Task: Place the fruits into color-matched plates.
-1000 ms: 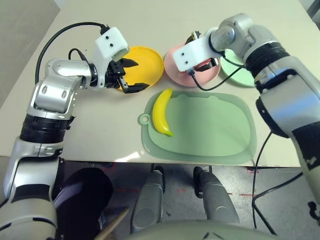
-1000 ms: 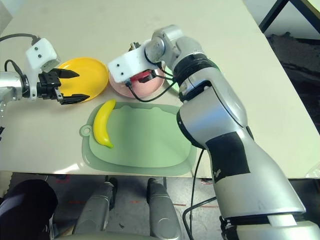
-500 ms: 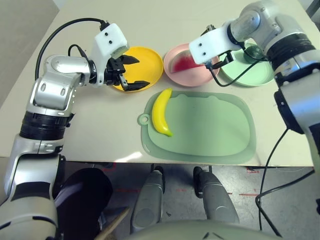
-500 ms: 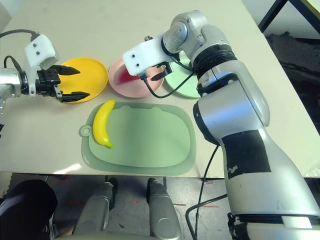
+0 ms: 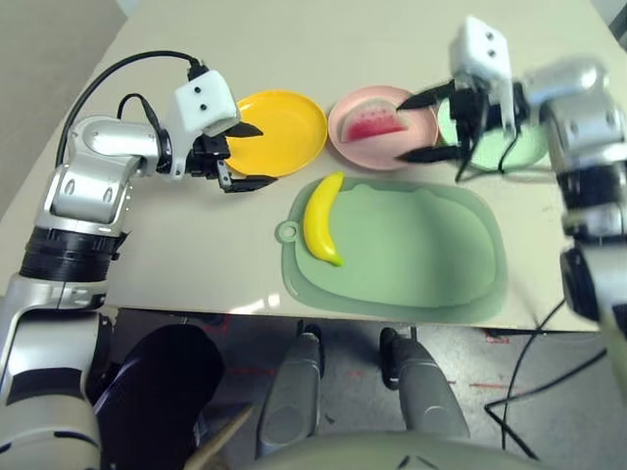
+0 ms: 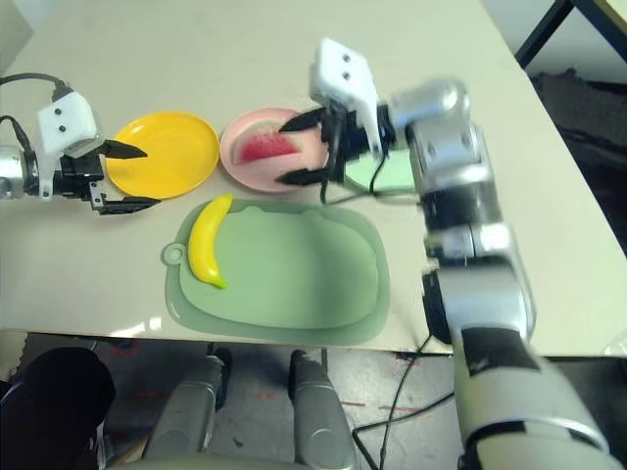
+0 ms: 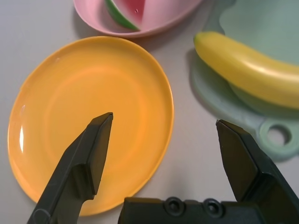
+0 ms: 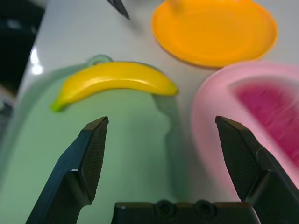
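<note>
Curved yellow banana, glossy, greenish tip

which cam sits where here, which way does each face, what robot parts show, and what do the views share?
Left and right eye views: on the head, facing forward and down at the table; both silver forearms show, left gripper and right gripper open.
Left wrist view: looks along its own black fingers at the yellow plate.
Right wrist view: looks along its own fingers over the cutting mat.
Shared: banana, yellow plate, pink plate holding the watermelon wedge.
</note>
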Robot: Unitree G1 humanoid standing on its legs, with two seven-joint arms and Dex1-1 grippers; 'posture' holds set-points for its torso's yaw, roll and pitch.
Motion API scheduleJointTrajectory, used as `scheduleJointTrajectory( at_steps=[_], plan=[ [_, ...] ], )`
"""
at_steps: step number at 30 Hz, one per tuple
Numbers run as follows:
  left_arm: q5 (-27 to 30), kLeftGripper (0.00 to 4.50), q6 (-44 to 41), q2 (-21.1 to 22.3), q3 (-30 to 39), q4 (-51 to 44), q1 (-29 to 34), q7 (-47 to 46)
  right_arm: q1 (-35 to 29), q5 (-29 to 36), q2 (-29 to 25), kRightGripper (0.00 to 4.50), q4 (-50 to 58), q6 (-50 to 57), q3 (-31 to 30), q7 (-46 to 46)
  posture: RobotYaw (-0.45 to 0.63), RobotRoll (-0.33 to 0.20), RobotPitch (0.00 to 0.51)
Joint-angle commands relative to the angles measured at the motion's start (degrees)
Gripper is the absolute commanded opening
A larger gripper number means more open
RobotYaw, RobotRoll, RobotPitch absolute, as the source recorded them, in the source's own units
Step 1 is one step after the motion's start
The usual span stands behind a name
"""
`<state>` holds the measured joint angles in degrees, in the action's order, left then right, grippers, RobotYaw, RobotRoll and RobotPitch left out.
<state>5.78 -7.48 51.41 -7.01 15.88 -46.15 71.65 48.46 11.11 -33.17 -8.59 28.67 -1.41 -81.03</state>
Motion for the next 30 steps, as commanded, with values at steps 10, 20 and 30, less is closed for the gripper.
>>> scheduleJointTrajectory(
  at_steps=[10,20,30],
  plan=[
    [-10.5,4.50,31.5,0.6,-6.6,18.1,-10.0,7.3,-26.6,13.5,3.3,4.47,12.7,-14.1,7.7,5.0,-0.05,0.000,0.320],
    [-3.6,4.50,55.6,-3.9,-15.7,24.4,-18.3,20.9,-29.5,16.1,4.6,4.47,6.8,-27.2,7.0,3.1,-0.06,0.000,0.311],
    [-2.8,4.50,67.0,-11.1,-27.3,30.6,-25.8,20.9,-34.5,13.5,2.0,4.47,3.8,-37.5,4.5,0.4,-0.09,0.000,0.307]
  ],
)
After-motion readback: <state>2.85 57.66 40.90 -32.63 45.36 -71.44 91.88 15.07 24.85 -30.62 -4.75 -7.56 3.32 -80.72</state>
